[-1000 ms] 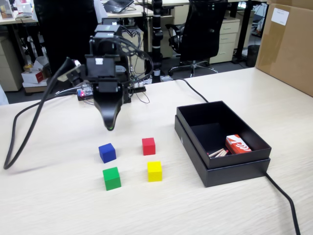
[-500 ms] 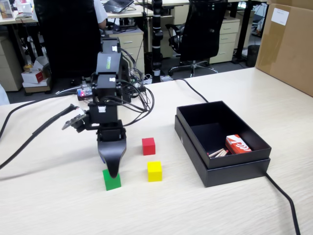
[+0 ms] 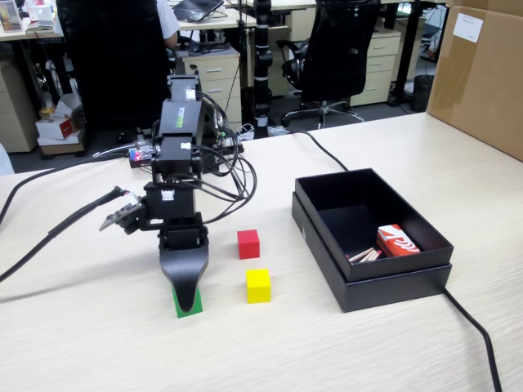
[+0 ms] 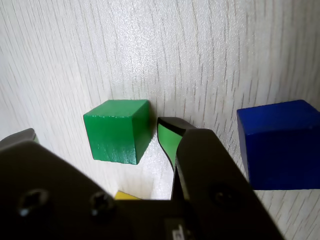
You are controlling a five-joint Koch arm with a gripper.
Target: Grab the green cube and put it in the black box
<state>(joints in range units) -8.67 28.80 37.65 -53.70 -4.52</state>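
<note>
Pincer (image 4: 95,135) spread apart around green cube (image 4: 117,130), blue cube (image 4: 280,145) just beside, black box (image 3: 372,282) well apart.

Four small cubes are visible across the two views, one of each colour: one green cube (image 4: 117,131), one blue cube (image 4: 282,145), one red cube (image 3: 248,243) and one yellow cube (image 3: 258,285). One black box (image 3: 327,196) stands on the counter (image 3: 343,351), and inside it lies one red and white packet (image 3: 397,242) beside a few thin wooden sticks (image 3: 365,255), too small to count. One brown cardboard box (image 3: 482,73) stands at the far right. There is one robot arm (image 3: 178,163), with two jaws.
</note>
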